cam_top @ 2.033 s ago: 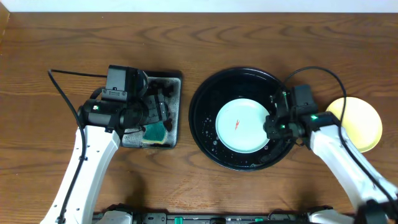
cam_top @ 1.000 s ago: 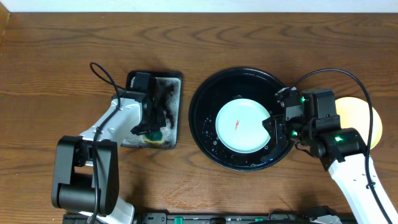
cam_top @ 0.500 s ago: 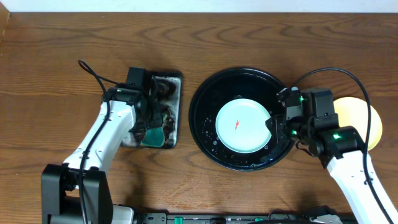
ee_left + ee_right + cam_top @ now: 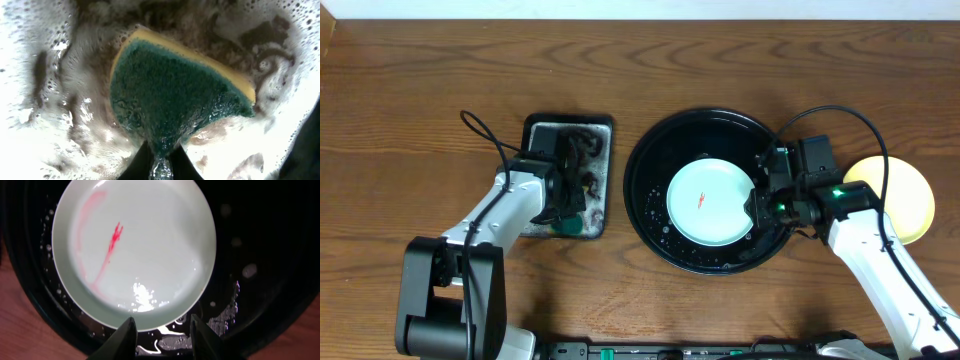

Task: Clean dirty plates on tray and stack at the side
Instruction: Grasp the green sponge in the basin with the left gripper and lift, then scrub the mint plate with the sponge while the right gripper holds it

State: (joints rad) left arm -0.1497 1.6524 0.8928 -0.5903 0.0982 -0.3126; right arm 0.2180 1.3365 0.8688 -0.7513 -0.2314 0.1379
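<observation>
A pale mint-blue plate (image 4: 708, 201) with a red smear lies in the round black tray (image 4: 648, 188). In the right wrist view the plate (image 4: 135, 250) fills the upper frame, on the wet tray (image 4: 260, 255). My right gripper (image 4: 757, 203) (image 4: 162, 318) hovers open at the plate's right rim, one fingertip (image 4: 129, 327) at its edge. A pale yellow plate (image 4: 900, 195) rests on the table to the right, outside the tray. My left gripper (image 4: 566, 208) (image 4: 161, 156) is shut on the corner of a green and yellow sponge (image 4: 170, 95) in foam.
A small rectangular black sponge tray (image 4: 602, 132) full of suds sits left of the round tray, with the sponge (image 4: 566, 227) at its front. Cables arc over both arms. The wooden table's far edge runs along the top of the overhead view.
The left arm has swung about over the sponge tray, and its gripper now sits nearer the tray's front with the sponge. The right gripper has stayed at the plate's right rim.
</observation>
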